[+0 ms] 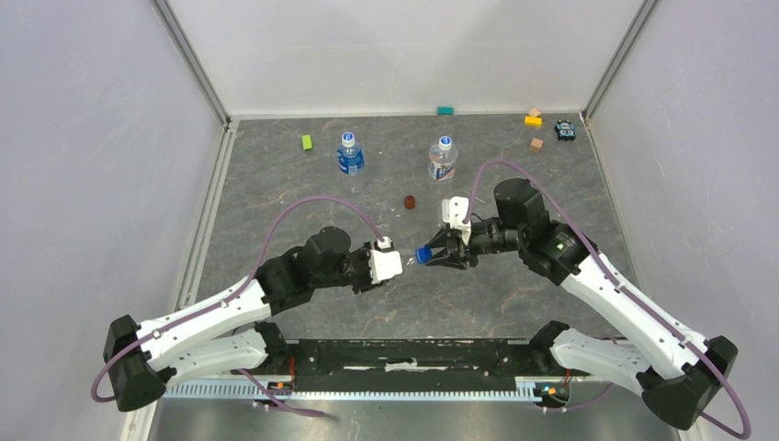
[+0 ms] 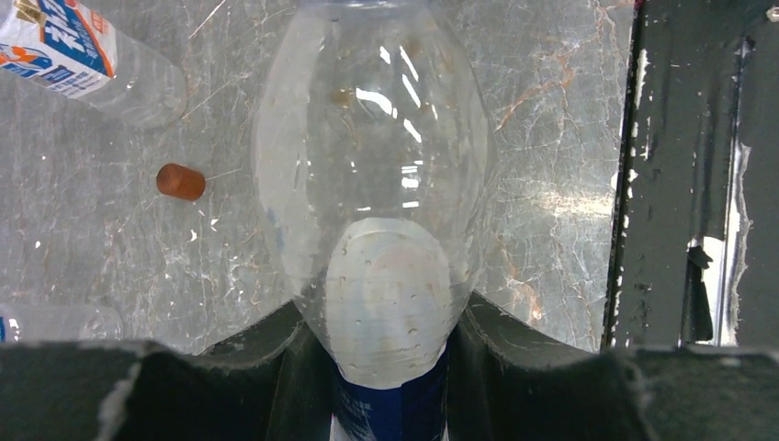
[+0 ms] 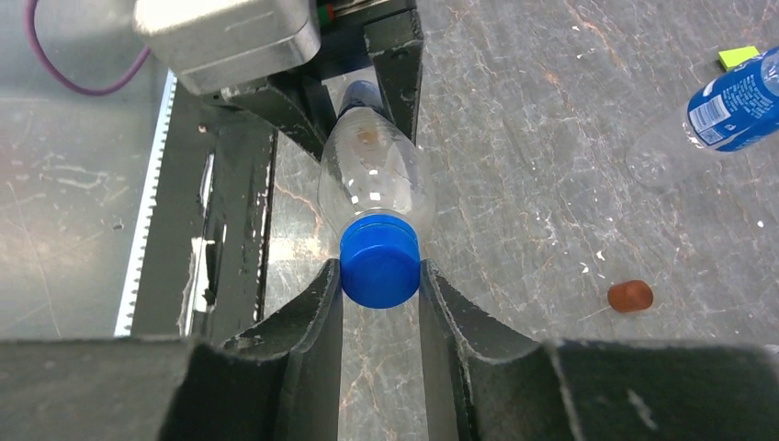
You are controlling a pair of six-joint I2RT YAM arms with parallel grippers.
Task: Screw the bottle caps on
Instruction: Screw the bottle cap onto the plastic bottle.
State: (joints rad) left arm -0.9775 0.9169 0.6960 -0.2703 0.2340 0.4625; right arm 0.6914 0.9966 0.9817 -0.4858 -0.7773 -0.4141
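My left gripper [image 1: 397, 264] is shut on a clear bottle [image 2: 377, 184], held on its side above the table, neck toward the right arm. In the left wrist view the jaws clamp its labelled body [image 2: 390, 404]. My right gripper [image 1: 432, 254] is shut on the solid blue cap [image 3: 379, 261], which sits on that bottle's neck [image 3: 372, 175]. The cap also shows in the top view [image 1: 423, 254]. Two other bottles stand upright at the back, one [image 1: 349, 153] on the left and one [image 1: 442, 159] on the right, each with a whitish-blue cap on top.
A dark red-brown disc [image 1: 410, 202] lies between the arms and the standing bottles; it also shows in the wrist views [image 2: 180, 181] [image 3: 630, 296]. Coloured blocks lie at the back: green [image 1: 307, 141], teal [image 1: 445, 110], yellow [image 1: 533, 118], tan [image 1: 536, 144]. A dark toy [image 1: 565, 130] sits at back right.
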